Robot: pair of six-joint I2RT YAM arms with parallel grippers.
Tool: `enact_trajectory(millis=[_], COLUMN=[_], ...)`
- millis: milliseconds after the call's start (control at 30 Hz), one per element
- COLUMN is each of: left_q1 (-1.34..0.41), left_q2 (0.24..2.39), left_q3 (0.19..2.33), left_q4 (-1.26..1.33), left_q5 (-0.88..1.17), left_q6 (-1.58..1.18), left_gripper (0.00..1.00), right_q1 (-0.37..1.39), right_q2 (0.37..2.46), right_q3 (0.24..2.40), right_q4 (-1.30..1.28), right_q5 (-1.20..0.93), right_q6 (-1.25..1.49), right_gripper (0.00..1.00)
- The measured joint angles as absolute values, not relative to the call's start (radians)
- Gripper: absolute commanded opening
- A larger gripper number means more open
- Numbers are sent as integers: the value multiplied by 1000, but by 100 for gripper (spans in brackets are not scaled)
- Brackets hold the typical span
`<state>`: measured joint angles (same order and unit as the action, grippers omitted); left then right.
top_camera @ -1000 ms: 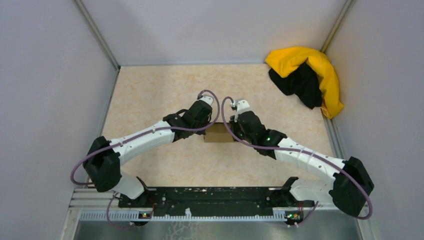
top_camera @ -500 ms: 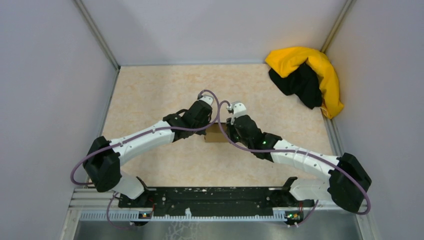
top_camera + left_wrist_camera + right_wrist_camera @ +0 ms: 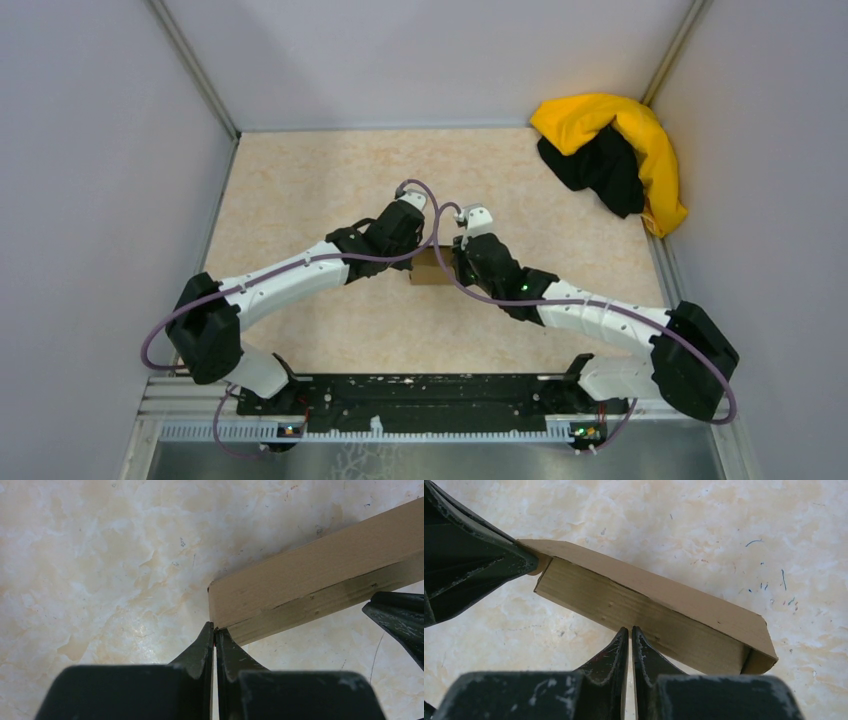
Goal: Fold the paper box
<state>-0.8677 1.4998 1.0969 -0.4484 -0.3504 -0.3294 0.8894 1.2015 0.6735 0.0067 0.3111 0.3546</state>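
Note:
The paper box is a small open brown cardboard box lying on the table between my two grippers. In the left wrist view the box lies just ahead, and my left gripper is shut and empty, its tips touching the box's near left corner. In the right wrist view the box lies slantwise, and my right gripper is shut and empty, its tips against the box's long side wall. The left gripper's fingers show at the box's left end. In the top view both grippers are hidden under the wrists.
A yellow-and-black cloth heap lies in the far right corner. Grey walls close in the beige marbled table on the left, far and right sides. The black arm mount rail runs along the near edge.
My right arm has swung left toward the box, bringing its shut gripper against the box's side. The left arm and the box have barely moved.

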Motion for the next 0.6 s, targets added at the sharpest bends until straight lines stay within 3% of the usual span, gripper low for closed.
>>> enact_trajectory(millis=[600], left_q1=[-868], left_q2=[1498], left_q3=[1097], left_q4=[-449], left_q5=[-338], left_q6=[-341], left_gripper=[5], right_q1=[890], right_q2=[1240], right_q3=[641], right_q4=[43], right_q5=[341], right_q6=[379], right_gripper=[6])
